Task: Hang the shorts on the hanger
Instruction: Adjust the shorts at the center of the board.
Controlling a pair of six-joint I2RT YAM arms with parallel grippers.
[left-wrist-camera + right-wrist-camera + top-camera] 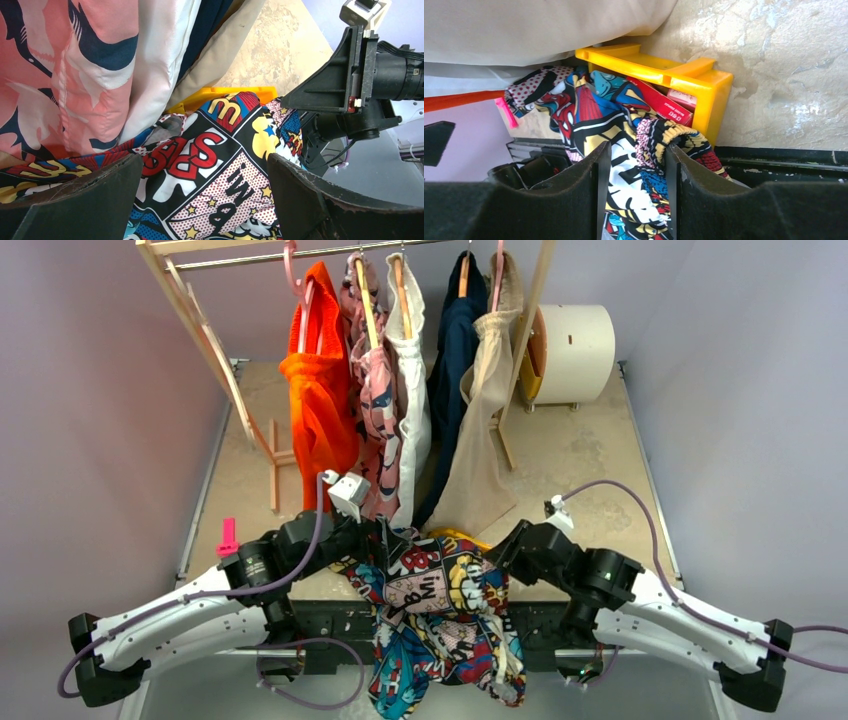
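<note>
The comic-print shorts lie bunched at the near middle of the table and hang over its front edge. They partly cover a yellow bin. My left gripper is at their left upper edge. In the left wrist view it is wide open, with the printed cloth spread under the gap. My right gripper is at their right edge. In the right wrist view it is closing on a bunch of the shorts, the elastic waistband against the right finger. The cream hanger is out of view.
A wooden rack at the back holds an orange garment, a pink patterned one, white, navy and beige clothes on pink and wooden hangers. A white cylinder stands back right. A pink clip lies at the left.
</note>
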